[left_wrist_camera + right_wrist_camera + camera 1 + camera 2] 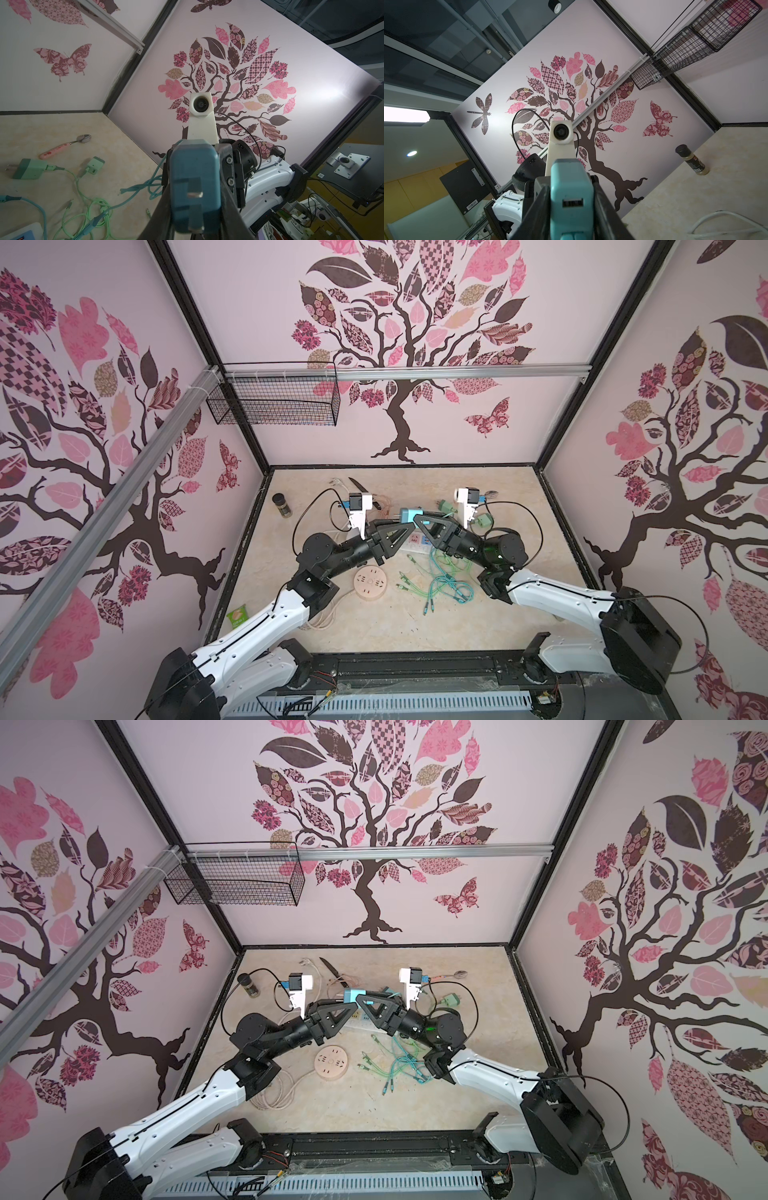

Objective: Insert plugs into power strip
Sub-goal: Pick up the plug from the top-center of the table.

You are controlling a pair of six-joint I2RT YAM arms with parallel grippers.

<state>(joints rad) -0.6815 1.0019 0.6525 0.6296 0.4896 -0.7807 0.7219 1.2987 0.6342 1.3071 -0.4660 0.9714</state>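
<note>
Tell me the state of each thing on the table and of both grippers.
teal plug: off the table, unplugged, prongs bare.
left gripper: shut on the teal plug.
right gripper: fingers either side of the same plug; contact unclear.
power strip: flat, partly hidden; sockets that show are empty.
mint green plugs: two, lying on the table, unplugged.
cables: loose, tangled.
spice jar: upright, capped.
</note>
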